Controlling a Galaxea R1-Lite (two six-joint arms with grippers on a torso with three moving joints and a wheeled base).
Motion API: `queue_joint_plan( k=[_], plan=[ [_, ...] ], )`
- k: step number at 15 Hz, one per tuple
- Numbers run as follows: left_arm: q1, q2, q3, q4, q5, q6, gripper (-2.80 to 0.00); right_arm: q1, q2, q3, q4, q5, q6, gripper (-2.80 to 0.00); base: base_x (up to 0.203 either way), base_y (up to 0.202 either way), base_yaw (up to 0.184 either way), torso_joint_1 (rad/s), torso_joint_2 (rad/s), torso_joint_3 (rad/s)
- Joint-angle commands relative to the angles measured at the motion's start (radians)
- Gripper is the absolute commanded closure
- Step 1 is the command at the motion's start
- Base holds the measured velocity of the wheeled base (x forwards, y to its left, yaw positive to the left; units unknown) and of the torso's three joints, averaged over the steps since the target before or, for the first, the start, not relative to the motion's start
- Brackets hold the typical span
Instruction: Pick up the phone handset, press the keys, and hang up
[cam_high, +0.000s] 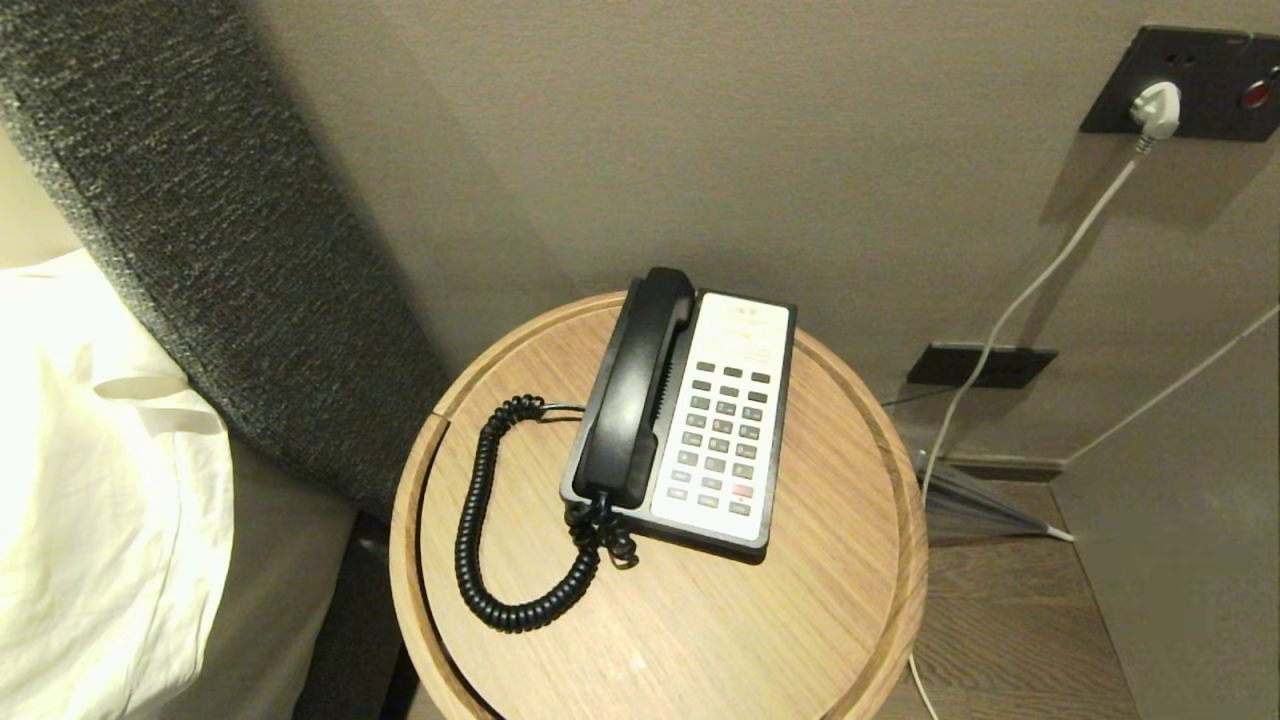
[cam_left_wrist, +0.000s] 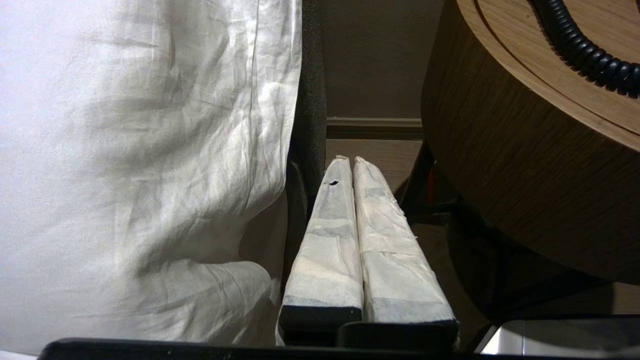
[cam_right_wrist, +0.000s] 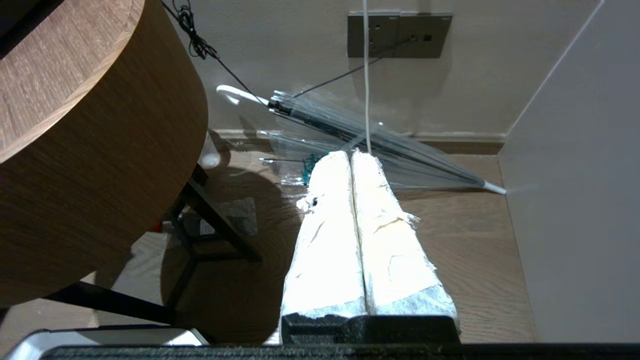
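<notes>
The black phone handset (cam_high: 635, 385) lies in its cradle on the left side of the phone base (cam_high: 770, 500), its coiled cord (cam_high: 478, 520) looping over the round wooden table (cam_high: 700, 640). The keys (cam_high: 722, 440), dark grey with one red, sit in the white faceplate to the right of the handset. Neither arm shows in the head view. My left gripper (cam_left_wrist: 348, 160) hangs shut and empty below the table's rim, between the bed sheet and the table. My right gripper (cam_right_wrist: 350, 154) is shut and empty, low beside the table's other side above the floor.
A bed with white sheet (cam_high: 90, 480) and a grey headboard (cam_high: 200, 230) stand left of the table. A clear folded umbrella (cam_right_wrist: 370, 140) lies on the wooden floor by the wall. A white cable hangs from a wall socket (cam_high: 1190, 85) at the right.
</notes>
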Motion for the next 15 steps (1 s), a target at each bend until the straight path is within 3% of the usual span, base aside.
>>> queue_joint_plan(
  k=[1, 15],
  plan=[
    [0.000, 0.002, 0.020, 0.000, 0.000, 0.000, 0.00, 0.000, 0.000, 0.020, -0.004, -0.002, 0.007, 0.00, 0.000, 0.000, 0.000, 0.000, 0.00, 0.000],
    [0.000, 0.001, 0.020, 0.000, -0.001, 0.000, 0.00, 0.000, 0.000, 0.020, -0.005, -0.003, 0.012, 0.00, 0.000, 0.000, 0.000, 0.000, 0.00, 0.000]
  ],
)
